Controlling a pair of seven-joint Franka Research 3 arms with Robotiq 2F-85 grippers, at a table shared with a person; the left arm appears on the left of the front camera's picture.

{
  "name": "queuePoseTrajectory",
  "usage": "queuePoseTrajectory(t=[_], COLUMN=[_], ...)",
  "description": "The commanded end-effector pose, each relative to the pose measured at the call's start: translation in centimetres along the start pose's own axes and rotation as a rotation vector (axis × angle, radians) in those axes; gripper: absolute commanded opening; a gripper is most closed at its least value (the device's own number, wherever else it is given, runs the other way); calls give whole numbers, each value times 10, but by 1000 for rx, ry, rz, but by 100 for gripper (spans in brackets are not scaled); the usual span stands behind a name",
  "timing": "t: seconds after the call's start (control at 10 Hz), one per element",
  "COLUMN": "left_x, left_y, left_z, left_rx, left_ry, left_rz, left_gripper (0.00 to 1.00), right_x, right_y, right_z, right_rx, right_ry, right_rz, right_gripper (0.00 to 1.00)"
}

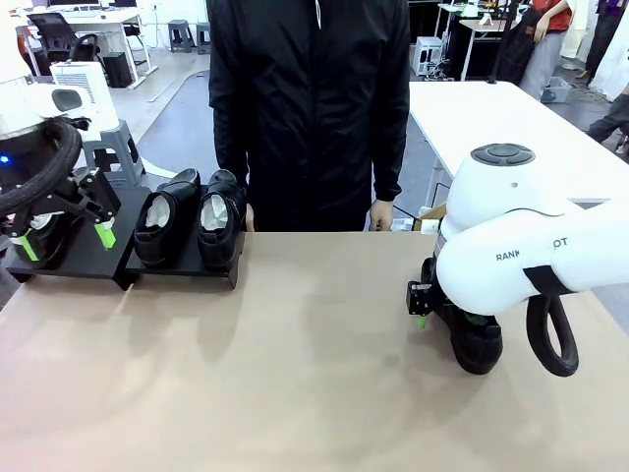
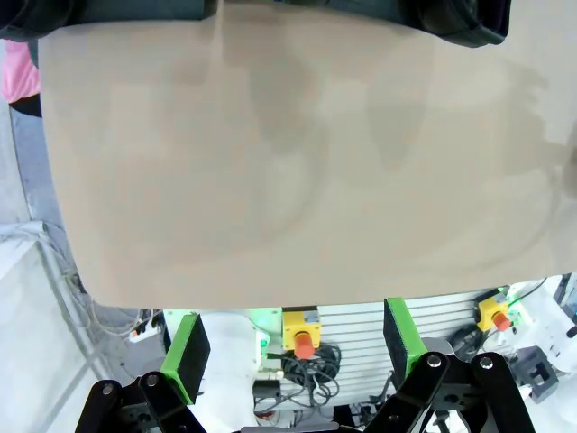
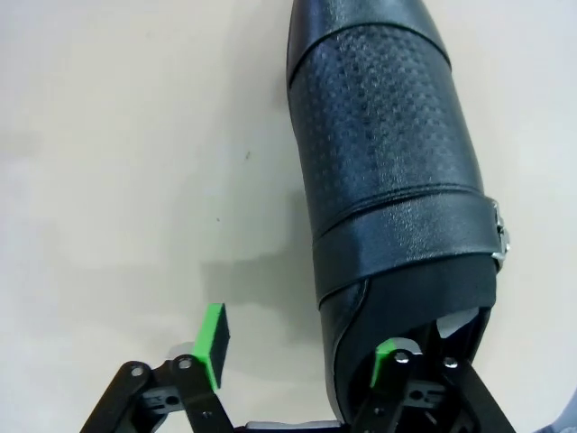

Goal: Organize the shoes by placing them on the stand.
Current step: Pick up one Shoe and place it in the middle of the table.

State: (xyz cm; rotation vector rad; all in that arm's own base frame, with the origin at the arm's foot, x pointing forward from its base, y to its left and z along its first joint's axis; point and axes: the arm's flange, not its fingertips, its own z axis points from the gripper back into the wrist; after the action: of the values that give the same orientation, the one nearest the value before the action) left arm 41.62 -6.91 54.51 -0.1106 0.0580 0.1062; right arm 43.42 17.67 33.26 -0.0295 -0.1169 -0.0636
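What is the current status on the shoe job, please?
Left hand open, empty, over stand. Right hand straddling the table shoe's collar, one finger inside, not yet clamped. Three shoes racked. Nothing in the way.

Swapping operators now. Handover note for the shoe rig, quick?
Left gripper: open, empty, above the stand's left section, where a shoe sits behind it.
Right gripper: jaws part closed, one finger inside the heel of the last shoe on the table, not lifted.
Done: two shoes on the right section.
Left: grasp, place the last shoe.
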Motion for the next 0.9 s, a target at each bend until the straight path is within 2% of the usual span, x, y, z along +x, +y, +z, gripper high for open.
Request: queuePoseTrajectory(t=[0.0, 0.1, 0.8], left_x=[0, 0, 0], left_y=[2, 2, 2], left_z=[1, 1, 1], left_rx=[-6, -6, -6], left_ry=[1, 1, 1], left_rz=[-11, -11, -11], left_gripper=[100, 100, 100], right_x=[8, 10, 12], right_y=[0, -2, -11], right_z=[2, 0, 3], right_rx=[-10, -16, -42], right_ry=[-29, -27, -32], right_rz=[35, 33, 3], right_gripper=[21, 1, 0])
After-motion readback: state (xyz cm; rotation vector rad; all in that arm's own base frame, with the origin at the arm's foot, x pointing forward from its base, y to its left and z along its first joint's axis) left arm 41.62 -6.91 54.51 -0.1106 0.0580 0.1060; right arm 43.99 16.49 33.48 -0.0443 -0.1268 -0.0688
